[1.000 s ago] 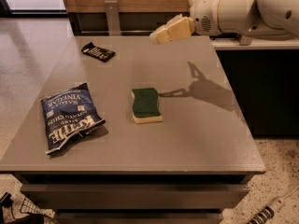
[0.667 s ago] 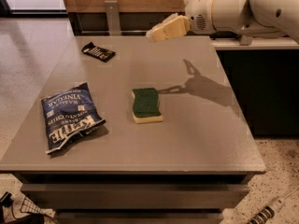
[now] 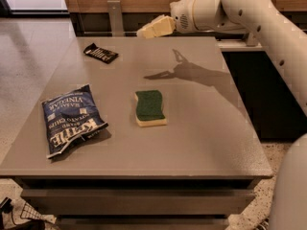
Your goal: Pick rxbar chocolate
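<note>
The rxbar chocolate [image 3: 100, 53] lies flat at the table's [image 3: 201, 133] far left. The gripper [image 3: 154, 28] hangs above the far edge, right of it; it is open. Risk, we judge: the thin bar skids away under a shallow pinch.

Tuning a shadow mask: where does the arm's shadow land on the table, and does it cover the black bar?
Camera view: the claw hangs above the far edge of the table, its dark shadow falling right of centre, beyond the sponge. Camera view: the rxbar chocolate at the far left lies clear of that shadow, evenly lit; the chip bag casts only a thin shadow.
</note>
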{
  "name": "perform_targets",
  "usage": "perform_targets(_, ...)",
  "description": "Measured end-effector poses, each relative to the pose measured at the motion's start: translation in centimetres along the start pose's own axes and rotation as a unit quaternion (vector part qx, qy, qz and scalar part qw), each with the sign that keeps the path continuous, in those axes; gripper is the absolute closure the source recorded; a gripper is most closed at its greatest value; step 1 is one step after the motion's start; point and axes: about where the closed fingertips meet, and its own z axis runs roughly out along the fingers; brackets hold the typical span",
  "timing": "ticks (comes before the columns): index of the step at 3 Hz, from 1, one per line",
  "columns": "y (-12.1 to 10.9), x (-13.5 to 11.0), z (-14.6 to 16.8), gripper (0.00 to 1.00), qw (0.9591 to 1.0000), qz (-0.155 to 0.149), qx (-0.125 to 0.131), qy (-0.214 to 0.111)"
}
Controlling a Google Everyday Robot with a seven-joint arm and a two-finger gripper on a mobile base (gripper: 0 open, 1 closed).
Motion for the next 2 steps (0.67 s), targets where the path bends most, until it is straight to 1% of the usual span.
perform_targets(1, -1.4, 1.7, 5.0, 0.0, 0.9997, 0.023, -0.002, -0.003)
perform_targets(2, -1.8, 3.1, 9.4, 0.0, 0.9994, 0.033, 0.003, -0.008)
